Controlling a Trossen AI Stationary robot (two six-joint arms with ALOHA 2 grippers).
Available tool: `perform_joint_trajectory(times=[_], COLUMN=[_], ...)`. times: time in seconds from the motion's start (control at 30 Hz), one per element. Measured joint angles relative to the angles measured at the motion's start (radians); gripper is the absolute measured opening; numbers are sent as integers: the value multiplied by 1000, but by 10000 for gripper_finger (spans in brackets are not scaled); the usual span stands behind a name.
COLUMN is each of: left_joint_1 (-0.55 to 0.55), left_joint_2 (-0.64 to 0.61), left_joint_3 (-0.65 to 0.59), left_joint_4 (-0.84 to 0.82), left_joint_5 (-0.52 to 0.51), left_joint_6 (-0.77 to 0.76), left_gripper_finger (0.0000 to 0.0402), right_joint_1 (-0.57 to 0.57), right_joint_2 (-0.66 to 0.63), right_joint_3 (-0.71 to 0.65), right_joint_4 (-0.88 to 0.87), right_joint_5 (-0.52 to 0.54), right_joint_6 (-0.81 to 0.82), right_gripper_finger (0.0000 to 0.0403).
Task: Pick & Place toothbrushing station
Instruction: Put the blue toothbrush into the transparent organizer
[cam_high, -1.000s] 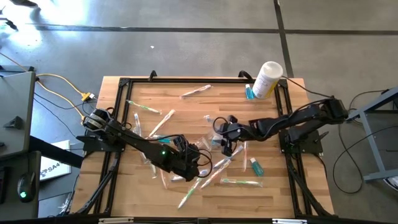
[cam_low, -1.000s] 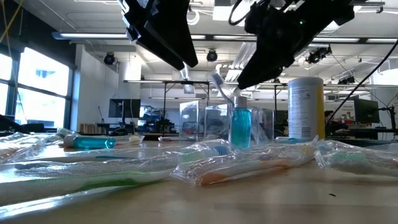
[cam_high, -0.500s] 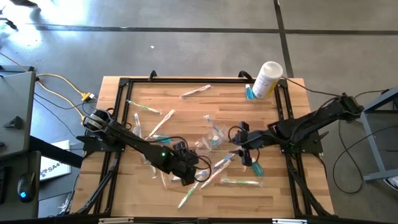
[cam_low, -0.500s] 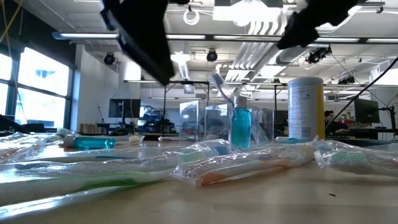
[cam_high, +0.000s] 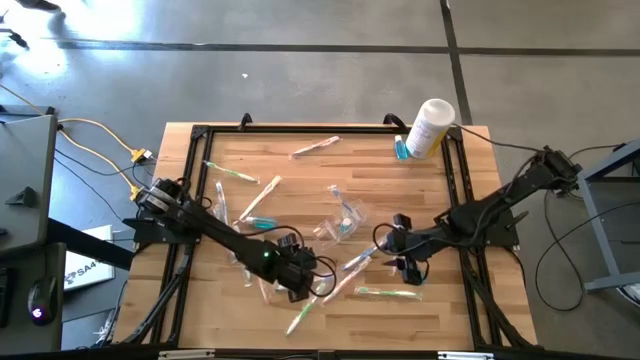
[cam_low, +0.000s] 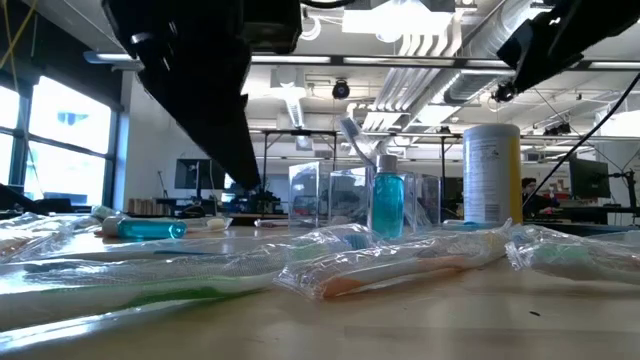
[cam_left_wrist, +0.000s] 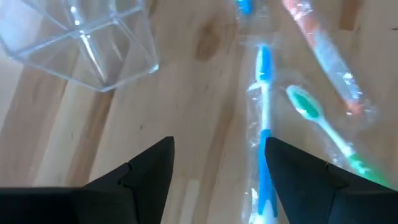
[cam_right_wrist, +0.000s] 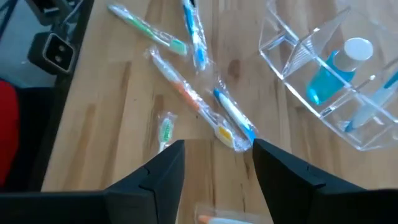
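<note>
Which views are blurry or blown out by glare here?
Low view: near wrapped toothbrushes out of focus, ceiling lights blown out, arms in silhouette. Left wrist view: soft throughout, the blue toothbrush smeared. Right wrist view: mildly soft. High view: sharp, with sheen on the floor.

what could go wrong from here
Wrapped toothbrushes lie crossed and overlapping between both arms, so a grasp may drag a neighbour along. The left gripper, open, hovers beside the blue toothbrush, whose crinkly wrapper might slip. The right gripper, open, sits close to the left arm, so a reach inward might collide.
</note>
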Motion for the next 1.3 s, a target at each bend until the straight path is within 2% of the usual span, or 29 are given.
perform_joint_trajectory(times=[0.23,0.37,0.87,0.97,1.03,1.23,1.3], left_joint_1=[0,1,2,1,1,1,1], left_joint_2=[38,66,121,121,121,121,116], left_joint_3=[-1,-1,0,0,0,0,2], left_joint_4=[16,44,115,108,103,94,88], left_joint_5=[50,120,119,122,123,129,131], left_joint_6=[-8,23,76,53,48,56,56], left_gripper_finger=[243,243,237,210,179,38,16], right_joint_1=[22,22,21,22,21,21,21], right_joint_2=[0,0,0,0,0,0,0], right_joint_3=[0,0,0,0,0,-2,-11], right_joint_4=[-10,-8,-7,-8,-8,-7,-7], right_joint_5=[51,51,51,51,51,51,50], right_joint_6=[0,4,4,4,5,10,27], right_gripper_finger=[181,176,174,174,174,174,174])
